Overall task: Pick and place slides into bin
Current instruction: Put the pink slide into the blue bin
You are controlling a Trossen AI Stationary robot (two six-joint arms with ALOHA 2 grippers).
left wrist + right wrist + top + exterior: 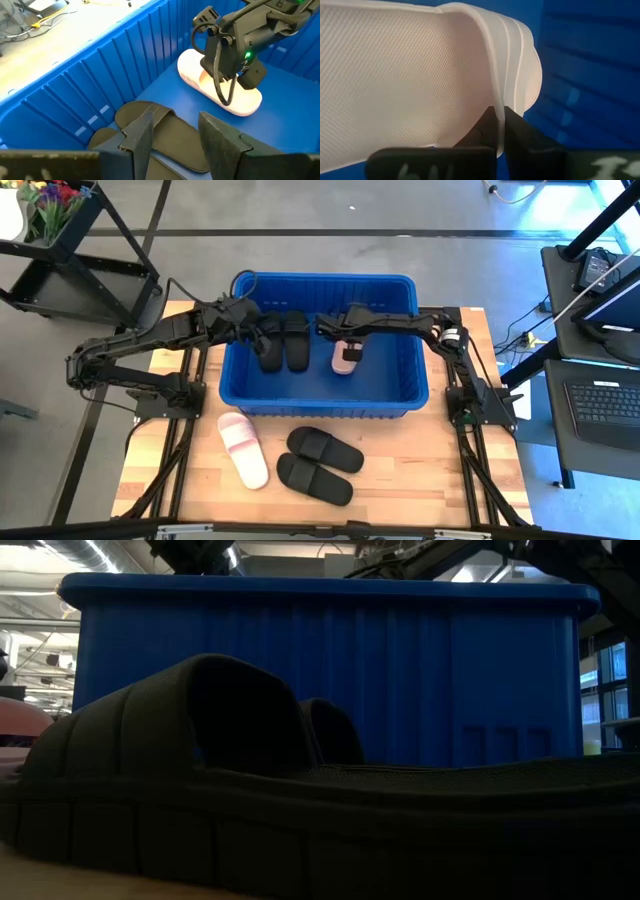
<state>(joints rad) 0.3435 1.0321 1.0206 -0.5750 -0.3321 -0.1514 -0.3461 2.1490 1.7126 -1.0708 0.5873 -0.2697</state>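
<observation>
So right gripper [501, 131] is pinched on the pale slide's [345, 356] strap mid-frame inside the blue bin [410, 405]; left gripper [175, 137] hangs part-open over a black slide [170, 132].

A ribbed blue is shown by the bin [323, 402]. Four slides [318, 463] are coloured black, two pale pink [243, 449]. The surface [400, 470] is light wood-grained.

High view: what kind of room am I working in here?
Most likely a lab or workshop. The wooden table stands on a bare concrete floor, with a laptop desk on the right and a metal cart at top left.
</observation>
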